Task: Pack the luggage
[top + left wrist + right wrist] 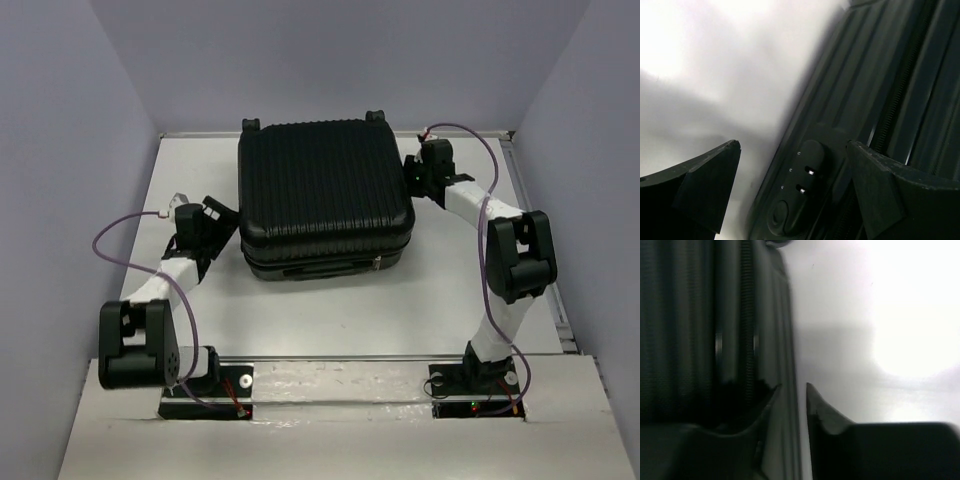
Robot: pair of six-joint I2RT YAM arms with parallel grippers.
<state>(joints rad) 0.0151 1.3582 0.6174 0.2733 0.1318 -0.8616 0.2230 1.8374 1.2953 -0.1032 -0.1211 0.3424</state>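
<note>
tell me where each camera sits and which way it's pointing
Top external: above and behind the arms, looking down on the table and closed suitcase; left arm and right arm show whole, flanking it.
Left wrist: on the left arm, facing the suitcase's ribbed side; the left claw shows, fingers wide apart.
Right wrist: on the right arm, looking along the suitcase's zipper; the right claw shows, fingers close together.
Shared: all three show suitcase and table.
</note>
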